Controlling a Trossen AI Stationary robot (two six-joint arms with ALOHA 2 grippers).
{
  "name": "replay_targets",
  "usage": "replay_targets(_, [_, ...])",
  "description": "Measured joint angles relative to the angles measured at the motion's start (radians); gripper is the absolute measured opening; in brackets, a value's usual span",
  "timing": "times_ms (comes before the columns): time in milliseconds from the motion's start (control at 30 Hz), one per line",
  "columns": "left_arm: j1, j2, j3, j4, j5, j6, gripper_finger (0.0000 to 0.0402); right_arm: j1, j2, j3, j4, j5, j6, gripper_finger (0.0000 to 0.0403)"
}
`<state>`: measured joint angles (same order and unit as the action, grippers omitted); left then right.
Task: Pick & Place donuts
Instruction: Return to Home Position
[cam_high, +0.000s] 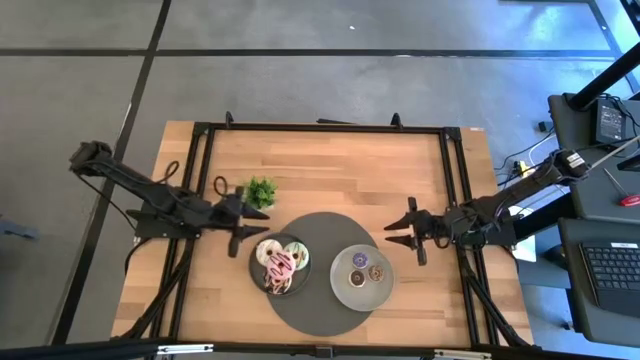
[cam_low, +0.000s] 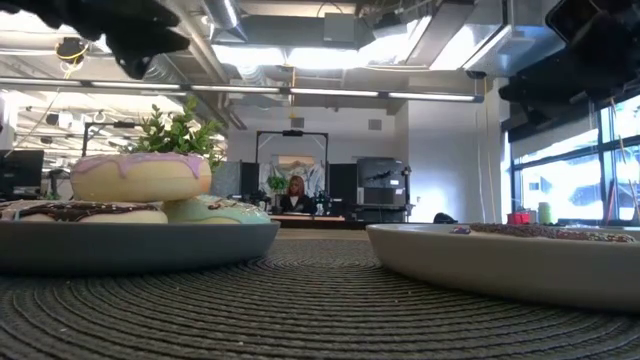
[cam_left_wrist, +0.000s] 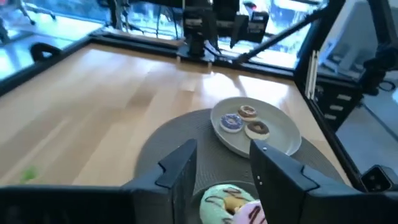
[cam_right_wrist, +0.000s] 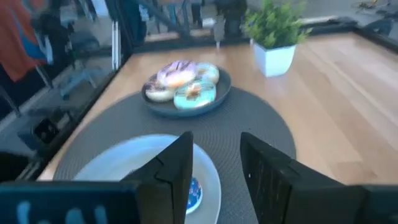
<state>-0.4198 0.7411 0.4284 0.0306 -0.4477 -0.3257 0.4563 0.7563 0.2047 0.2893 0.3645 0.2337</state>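
Four larger donuts, among them a pink drizzled one (cam_high: 281, 266) and a pale green one (cam_left_wrist: 227, 202), lie piled on a dark plate (cam_high: 262, 278) at the left of a round grey mat (cam_high: 320, 225). Three tiny donuts, purple (cam_left_wrist: 231, 121), tan (cam_left_wrist: 247, 111) and brown (cam_left_wrist: 257, 128), lie on a pale plate (cam_high: 345, 292) to the right. My left gripper (cam_high: 240, 215) is open, above the table by the dark plate's far left side, the pale green donut showing between its fingers. My right gripper (cam_high: 405, 232) is open, by the pale plate's far right rim, with the purple donut (cam_right_wrist: 194, 190) ahead.
A small green plant (cam_high: 261, 190) in a white pot stands on the wood just beyond the mat, close to my left gripper. A black frame (cam_high: 320, 127) runs around the tabletop. Bare wood lies at the far half of the table.
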Motion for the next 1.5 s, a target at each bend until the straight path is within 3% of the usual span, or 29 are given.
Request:
replay_targets(200, [-0.002,-0.177,-0.085,-0.029,-0.094,0.022,0.0146,-0.031,-0.122,-0.081,0.050,0.000,0.001,0.0135])
replay_targets(533, [-0.001,-0.480,-0.219,-0.061,-0.115,0.058,0.0144,-0.081,-0.342,-0.193,0.031,0.000,-0.027,0.0135])
replay_targets(733, [0.039,-0.603,-0.258,-0.071,-0.128,0.102,0.0147,-0.146,-0.448,-0.198,-0.075,-0.014,-0.031,0.0135])
replay_targets(1167, [0.239,-0.736,-0.373,-0.091,0.023,0.121,0.0147,-0.302,-0.648,-0.198,-0.232,-0.116,-0.025,0.0135])
replay_targets(1500, [0.362,-0.741,-0.381,-0.087,0.128,0.155,0.0153,-0.379,-0.743,-0.198,-0.237,-0.201,-0.058,0.0136])
